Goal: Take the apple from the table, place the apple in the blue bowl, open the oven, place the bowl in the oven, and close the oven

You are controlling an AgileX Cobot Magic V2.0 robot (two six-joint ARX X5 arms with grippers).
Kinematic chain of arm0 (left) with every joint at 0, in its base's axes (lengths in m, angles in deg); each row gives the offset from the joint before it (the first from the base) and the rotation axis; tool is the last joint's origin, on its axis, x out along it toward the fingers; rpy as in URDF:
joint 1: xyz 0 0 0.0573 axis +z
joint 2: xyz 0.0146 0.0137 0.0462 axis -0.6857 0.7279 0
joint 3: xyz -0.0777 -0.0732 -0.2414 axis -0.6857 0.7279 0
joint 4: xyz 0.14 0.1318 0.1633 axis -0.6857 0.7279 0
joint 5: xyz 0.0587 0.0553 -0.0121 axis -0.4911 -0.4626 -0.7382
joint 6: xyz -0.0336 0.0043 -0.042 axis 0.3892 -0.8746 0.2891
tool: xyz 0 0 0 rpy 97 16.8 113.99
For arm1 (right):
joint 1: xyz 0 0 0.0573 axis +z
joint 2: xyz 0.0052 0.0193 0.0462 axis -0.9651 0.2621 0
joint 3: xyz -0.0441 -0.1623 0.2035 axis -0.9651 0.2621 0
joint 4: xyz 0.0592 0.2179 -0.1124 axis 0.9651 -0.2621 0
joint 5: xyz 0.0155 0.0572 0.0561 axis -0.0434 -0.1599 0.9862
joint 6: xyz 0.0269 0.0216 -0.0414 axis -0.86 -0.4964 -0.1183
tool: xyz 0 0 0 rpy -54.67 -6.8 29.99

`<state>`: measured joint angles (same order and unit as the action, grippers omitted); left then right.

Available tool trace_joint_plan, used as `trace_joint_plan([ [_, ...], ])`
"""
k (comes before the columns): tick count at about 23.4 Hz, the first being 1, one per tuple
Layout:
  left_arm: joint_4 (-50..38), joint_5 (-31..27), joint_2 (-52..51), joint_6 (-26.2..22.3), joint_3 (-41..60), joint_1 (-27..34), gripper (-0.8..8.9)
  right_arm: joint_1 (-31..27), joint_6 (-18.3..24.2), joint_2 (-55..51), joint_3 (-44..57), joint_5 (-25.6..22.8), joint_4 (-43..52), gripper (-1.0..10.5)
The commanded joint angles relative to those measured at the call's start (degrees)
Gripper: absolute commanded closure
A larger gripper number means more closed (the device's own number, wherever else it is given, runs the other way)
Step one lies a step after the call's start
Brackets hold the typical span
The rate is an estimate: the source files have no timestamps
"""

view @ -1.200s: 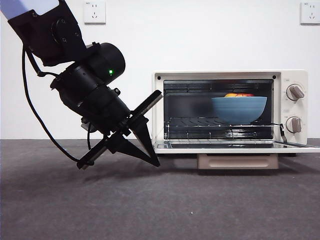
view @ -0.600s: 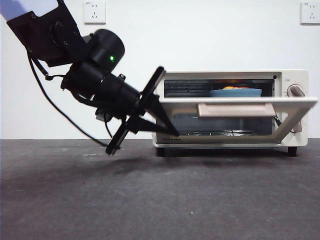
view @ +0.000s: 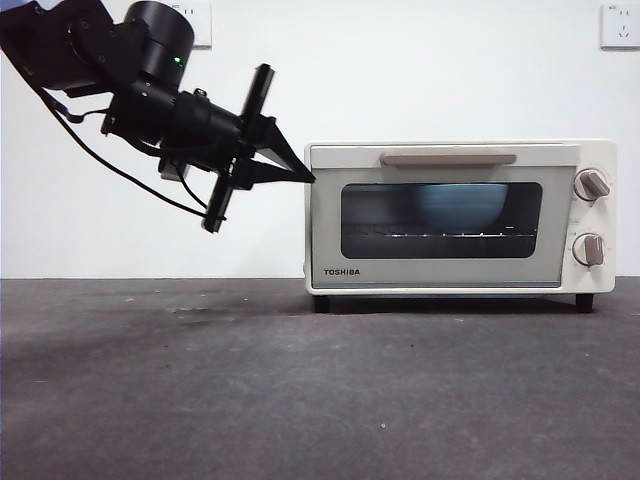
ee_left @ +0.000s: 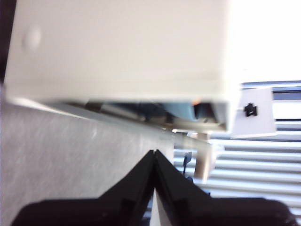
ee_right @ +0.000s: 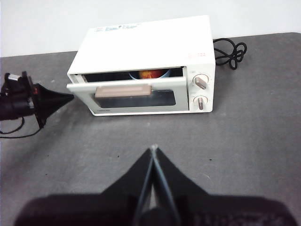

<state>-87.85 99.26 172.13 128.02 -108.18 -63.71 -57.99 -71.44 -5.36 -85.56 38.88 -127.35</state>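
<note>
- White wall (view: 420,60) behind, with two plug sockets (view: 618,25) up high; grey tabletop (view: 300,400) in front.
- Cream oven (view: 325,225) sitting on the tabletop, over to one side, with a black cord (ee_right: 228,49) curled behind it.
- Blue bowl (view: 462,205) inside the oven, up on the rack, seen dimly through the dark glass.
- Apple (ee_right: 149,74) in the bowl, peeking out red and yellow in the right wrist view.
- Door looking flat shut from the front; from the right wrist view, tipped out a crack at the top. Hard to say which is true.
- Left fingers (view: 298,176) pressed together on nothing, making one point; tip right at the top corner of the door, touching or just beside it.
- Right fingers (ee_right: 141,174) also pressed together and empty, hanging over the tabletop, well apart from the oven.
- Looks like the last step: shutting the door, nearly done or done.
- Door likely stiff and hard, swinging on hinges at the bottom, so best pushed near the top edge or on the tan handle (view: 448,159).
- Oven probably light enough to slide back, so a soft, slow push seems wise.
- Glass front breakable; better not to poke it with the pointed tip.
- Two grey knobs (view: 590,184) beside the door, not to be bumped.
</note>
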Motion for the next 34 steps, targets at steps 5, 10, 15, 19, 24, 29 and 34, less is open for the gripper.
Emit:
trace_joint_plan([
  [5, -0.48, 6.88, -1.92, -4.13, -0.07, 1.38, 8.21, 0.04, -0.24, 0.33, 0.35, -0.37, -1.36, 9.5],
  [10, 1.11, 9.33, -7.69, -13.33, -0.07, 1.36, 8.21, 0.04, -0.39, 1.33, 0.35, -3.43, -1.33, 9.5],
  [15, 10.16, 8.66, -16.85, -26.8, -0.07, 1.27, 8.19, 0.04, -0.35, 2.73, 0.35, -3.52, -1.33, 9.5],
  [19, 21.94, 3.78, -25.81, -41.81, -0.07, 1.27, 8.19, 0.04, -0.35, 4.44, 0.35, -3.52, -1.36, 9.5],
  [24, 38.29, -9.9, -36.61, -56.68, -0.07, 1.27, 8.18, 0.04, -0.35, 7.17, 0.35, -3.52, -1.33, 9.5],
  [29, 52.96, -19.08, -45.57, -63.93, -0.07, 1.31, 8.17, 0.04, -0.35, 10.49, 0.35, -3.52, -1.33, 9.5],
  [34, 62.1, -22.73, -51.39, -64.35, -0.07, 1.42, 8.17, 0.04, -0.35, 14.95, 0.35, -3.52, -1.33, 9.5],
])
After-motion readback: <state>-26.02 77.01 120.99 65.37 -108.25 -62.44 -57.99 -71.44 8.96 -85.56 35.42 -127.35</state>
